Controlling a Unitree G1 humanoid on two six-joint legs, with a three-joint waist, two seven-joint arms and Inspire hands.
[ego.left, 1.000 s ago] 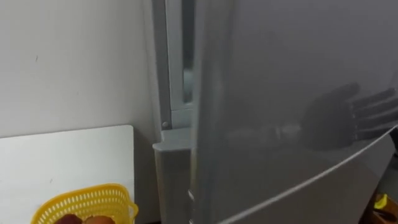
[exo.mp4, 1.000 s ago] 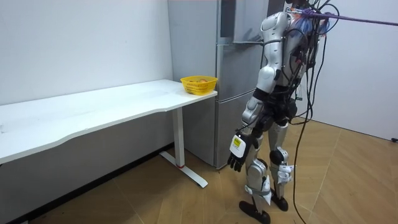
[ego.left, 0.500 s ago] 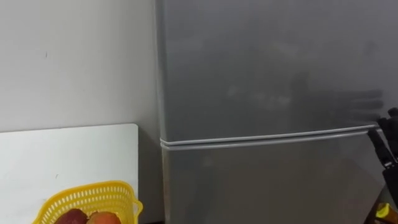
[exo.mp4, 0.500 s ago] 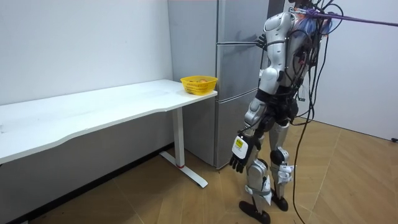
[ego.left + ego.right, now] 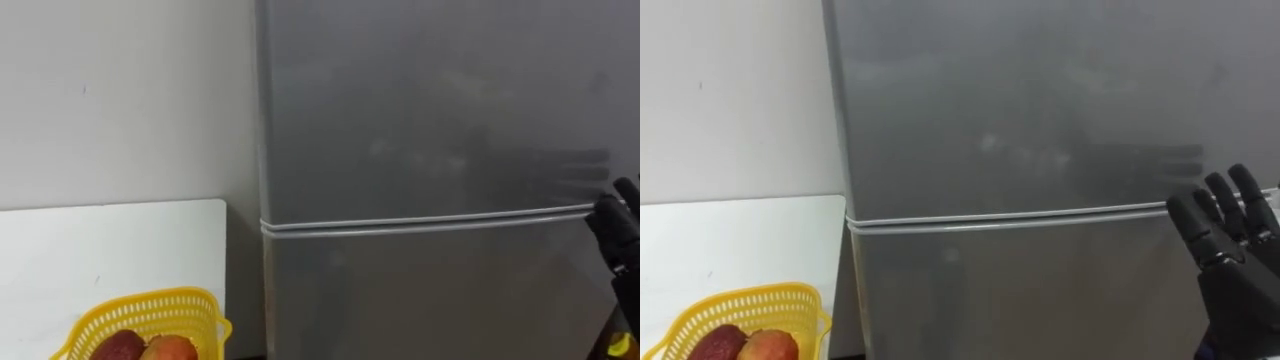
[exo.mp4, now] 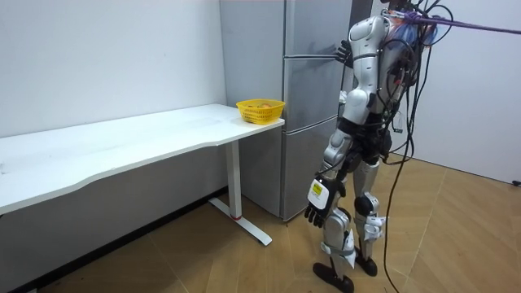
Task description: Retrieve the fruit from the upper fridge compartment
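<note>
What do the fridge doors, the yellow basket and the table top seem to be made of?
Fridge doors: probably grey coated metal; smooth, with a dull sheen and faint reflections.
Yellow basket: most likely moulded plastic; bright, even lattice wall.
Table top: perhaps white laminate or coated board; flat, matt, no grain.

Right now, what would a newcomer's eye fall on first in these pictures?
The tall grey fridge stands straight ahead with both doors shut, and the robot's right hand is raised, fingers straight, before its front at the right. At lower left a yellow basket holding fruit sits on the white table.
</note>
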